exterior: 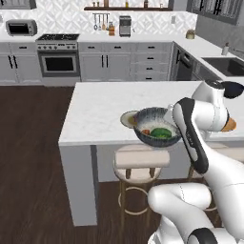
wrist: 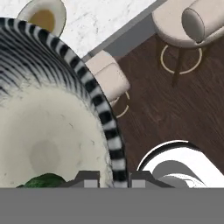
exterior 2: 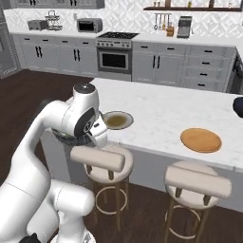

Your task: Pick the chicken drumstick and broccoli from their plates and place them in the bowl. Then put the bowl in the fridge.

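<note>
The robot's arm hides the bowl's (exterior: 155, 125) right rim; the broccoli (wrist: 43, 180) is cut off below.

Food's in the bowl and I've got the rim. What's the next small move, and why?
Probably carry the lifted bowl toward the fridge, level. The end effector is shut on its rim, broccoli and drumstick lie inside, and it overhangs the counter edge above a stool.

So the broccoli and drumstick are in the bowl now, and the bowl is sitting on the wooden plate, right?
Not quite. The food is in the bowl, but the wooden plate lies bare, well apart from it. The right base view shows this; the end effector is shut on the bowl's rim.
</note>
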Robot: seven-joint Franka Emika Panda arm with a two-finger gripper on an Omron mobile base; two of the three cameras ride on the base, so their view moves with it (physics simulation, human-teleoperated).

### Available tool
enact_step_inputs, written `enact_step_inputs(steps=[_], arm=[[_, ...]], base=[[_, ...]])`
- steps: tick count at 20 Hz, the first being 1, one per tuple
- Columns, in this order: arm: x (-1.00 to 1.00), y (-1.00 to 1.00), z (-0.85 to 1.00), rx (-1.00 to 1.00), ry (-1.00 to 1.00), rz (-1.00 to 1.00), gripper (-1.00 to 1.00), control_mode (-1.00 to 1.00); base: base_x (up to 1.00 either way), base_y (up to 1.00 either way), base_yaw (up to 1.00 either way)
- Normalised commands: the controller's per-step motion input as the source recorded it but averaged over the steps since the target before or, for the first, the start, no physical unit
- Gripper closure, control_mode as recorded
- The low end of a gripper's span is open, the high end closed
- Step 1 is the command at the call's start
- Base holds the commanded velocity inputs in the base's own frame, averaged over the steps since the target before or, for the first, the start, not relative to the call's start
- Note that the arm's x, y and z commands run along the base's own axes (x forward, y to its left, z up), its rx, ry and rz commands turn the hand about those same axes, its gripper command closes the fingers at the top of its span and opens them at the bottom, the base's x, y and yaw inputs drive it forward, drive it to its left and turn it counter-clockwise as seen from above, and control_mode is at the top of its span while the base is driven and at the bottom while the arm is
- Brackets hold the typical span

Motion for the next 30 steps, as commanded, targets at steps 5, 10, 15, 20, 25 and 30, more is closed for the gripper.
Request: enact_step_inputs(steps=[5, 10, 15, 20, 25, 30], arm=[[0.0, 0.0, 0.0, 0.0, 0.0, 0.0, 1.0, 1.0], [0.0, 0.0, 0.0, 0.0, 0.0, 0.0, 1.0, 1.0], [0.0, 0.0, 0.0, 0.0, 0.0, 0.0, 1.0, 1.0], [0.0, 0.0, 0.0, 0.0, 0.0, 0.0, 1.0, 1.0], [0.0, 0.0, 0.0, 0.0, 0.0, 0.0, 1.0, 1.0], [0.0, 0.0, 0.0, 0.0, 0.0, 0.0, 1.0, 1.0]], base=[[0.01, 1.0, 0.02], [0.23, 1.0, 0.0], [0.37, 1.0, 0.0], [0.58, 1.0, 0.0], [0.72, 1.0, 0.0], [0.92, 1.0, 0.0]])
